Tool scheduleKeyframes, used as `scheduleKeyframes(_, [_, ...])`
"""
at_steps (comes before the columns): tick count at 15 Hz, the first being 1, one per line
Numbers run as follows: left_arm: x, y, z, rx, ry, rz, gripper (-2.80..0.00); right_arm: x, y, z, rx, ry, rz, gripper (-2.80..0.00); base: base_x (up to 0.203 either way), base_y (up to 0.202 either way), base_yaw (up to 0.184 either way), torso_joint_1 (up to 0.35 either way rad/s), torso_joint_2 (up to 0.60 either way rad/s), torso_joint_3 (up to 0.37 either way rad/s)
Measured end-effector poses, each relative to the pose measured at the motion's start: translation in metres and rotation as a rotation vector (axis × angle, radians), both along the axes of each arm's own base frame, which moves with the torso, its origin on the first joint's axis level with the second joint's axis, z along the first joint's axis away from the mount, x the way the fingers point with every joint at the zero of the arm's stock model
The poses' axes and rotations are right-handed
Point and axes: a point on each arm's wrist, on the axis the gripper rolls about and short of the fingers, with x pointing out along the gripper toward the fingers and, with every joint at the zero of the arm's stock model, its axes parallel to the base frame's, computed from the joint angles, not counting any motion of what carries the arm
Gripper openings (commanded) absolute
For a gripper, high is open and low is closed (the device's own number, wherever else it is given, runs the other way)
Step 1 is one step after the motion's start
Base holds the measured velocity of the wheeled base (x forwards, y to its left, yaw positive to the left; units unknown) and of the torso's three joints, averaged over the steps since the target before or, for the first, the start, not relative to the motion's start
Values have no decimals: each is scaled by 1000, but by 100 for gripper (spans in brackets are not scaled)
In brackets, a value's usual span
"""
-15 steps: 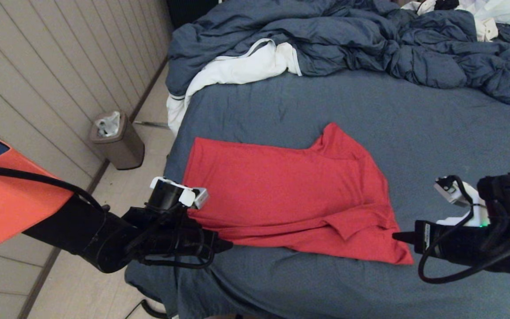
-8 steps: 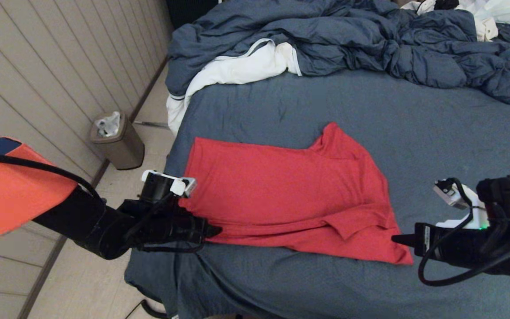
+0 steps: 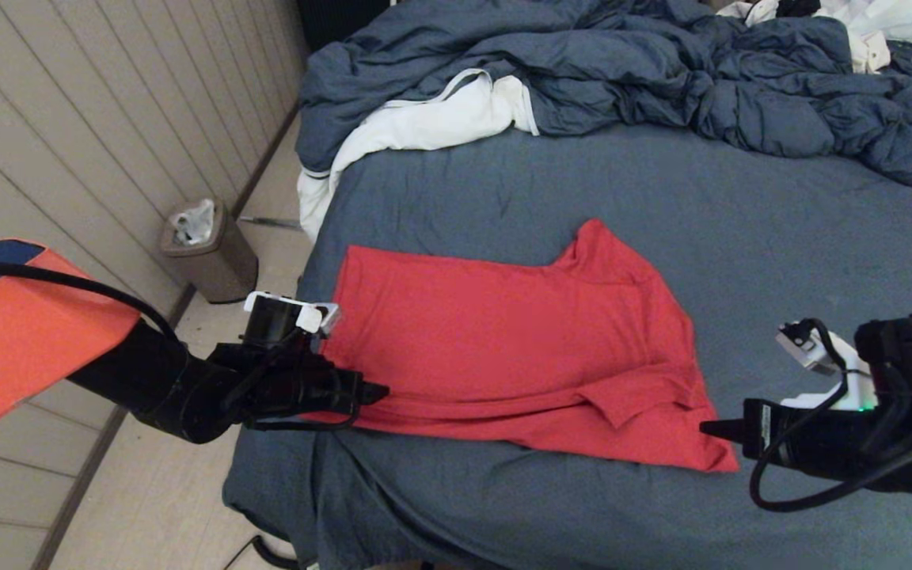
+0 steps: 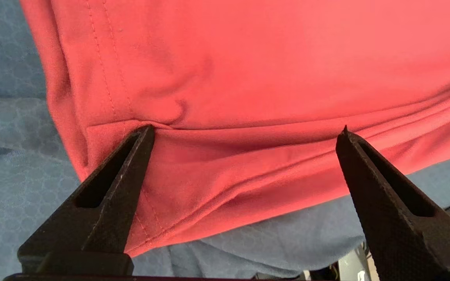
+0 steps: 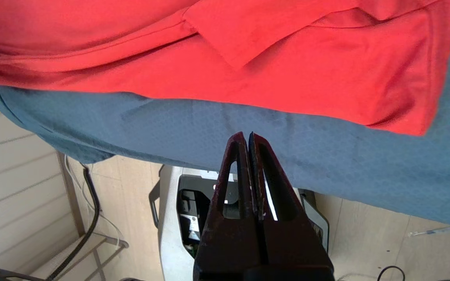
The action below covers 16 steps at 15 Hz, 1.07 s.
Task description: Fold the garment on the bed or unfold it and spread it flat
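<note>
The red T-shirt, the garment (image 3: 503, 348), lies sideways on the bed's slate-blue sheet (image 3: 662, 198), hem to the left, with its near side doubled over in long creases. My left gripper (image 3: 373, 392) is open at the shirt's near left hem corner. In the left wrist view its fingertips (image 4: 147, 134) stand wide apart over the red fabric (image 4: 248, 58), gripping nothing. My right gripper (image 3: 705, 427) hovers shut just off the shirt's near right corner. The right wrist view shows that gripper (image 5: 248, 134) closed and empty over the sheet (image 5: 209, 125), short of the red cloth (image 5: 287, 58).
A bulky slate-blue duvet (image 3: 622, 71) is heaped across the far side of the bed. A white cloth with dark trim (image 3: 424, 123) hangs off the far left corner. A small bin (image 3: 210, 253) stands on the floor by the panelled wall at left.
My left gripper has drawn back to the left and slightly farther from me along the shirt's near edge. The shirt and the right arm have hardly moved.
</note>
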Motion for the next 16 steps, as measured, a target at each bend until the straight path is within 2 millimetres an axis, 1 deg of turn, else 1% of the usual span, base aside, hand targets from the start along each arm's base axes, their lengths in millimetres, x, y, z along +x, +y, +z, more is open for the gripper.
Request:
scheduleKeyframes(5, [0, 1, -8, 12, 22, 1, 0, -1, -1, -2, 6, 7, 0, -280, 0, 0, 0, 0, 0, 0])
scheduleKeyframes(9, [3, -1, -9, 22, 13, -9, 0, -1, -4, -2, 19, 8, 0, -280, 0, 0, 0, 0, 0, 0])
scheduleKeyframes(10, [4, -1, -9, 23, 12, -11, -280, -1, -4, -2, 19, 8, -1, -280, 0, 0, 0, 0, 0, 0])
scheduleKeyframes(16, [6, -2, -10, 24, 9, -11, -280, -1, -5, -2, 20, 9, -3, -280, 0, 0, 0, 0, 0, 0])
